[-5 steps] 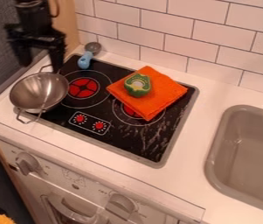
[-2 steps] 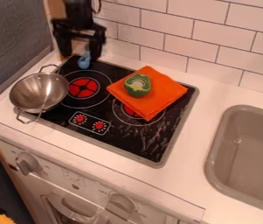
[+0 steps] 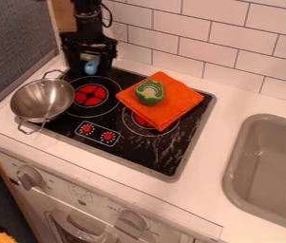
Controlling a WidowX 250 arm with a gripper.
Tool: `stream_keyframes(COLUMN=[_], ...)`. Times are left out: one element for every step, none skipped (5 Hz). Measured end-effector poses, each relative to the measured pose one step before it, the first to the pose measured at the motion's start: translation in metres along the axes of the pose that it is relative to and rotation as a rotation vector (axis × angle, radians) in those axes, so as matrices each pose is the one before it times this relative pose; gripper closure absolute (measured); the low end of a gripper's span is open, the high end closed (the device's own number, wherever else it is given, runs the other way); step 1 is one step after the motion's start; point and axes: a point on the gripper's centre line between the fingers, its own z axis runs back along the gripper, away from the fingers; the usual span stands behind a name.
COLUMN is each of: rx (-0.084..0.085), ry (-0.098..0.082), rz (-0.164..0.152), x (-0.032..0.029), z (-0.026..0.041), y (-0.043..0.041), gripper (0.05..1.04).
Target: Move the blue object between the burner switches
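The black gripper (image 3: 91,71) hangs at the stove's back left corner, its two fingers open. Between and behind them shows the light blue handle (image 3: 91,66) of a spoon-like utensil, whose scoop end is mostly hidden by the gripper. Whether the fingers touch the handle I cannot tell. The burner switches are two red knobs, the left switch (image 3: 87,128) and the right switch (image 3: 108,136), inside a white outline near the front of the black stove top (image 3: 145,152).
A metal pan (image 3: 42,99) sits over the stove's left edge. An orange cloth (image 3: 174,102) with a green object (image 3: 149,92) on it covers part of the right burner. The sink (image 3: 234,161) is at the right; a tiled wall (image 3: 183,52) stands behind.
From the upper left, the gripper has moved right to the blue handle, then dropped slightly around it. The pan, cloth and green object have stayed put.
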Motion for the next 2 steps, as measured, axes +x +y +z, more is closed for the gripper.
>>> stream_keyframes(rx=[-0.0112, -0.0202], ry=[-0.0236, -0.0123], rz=[0.0163, -0.0002], x=[0.00586, -0.00080], z=[-0.00058, -0.00434], y=[0.00175, 0.00217], gripper=[0.142, 0.425])
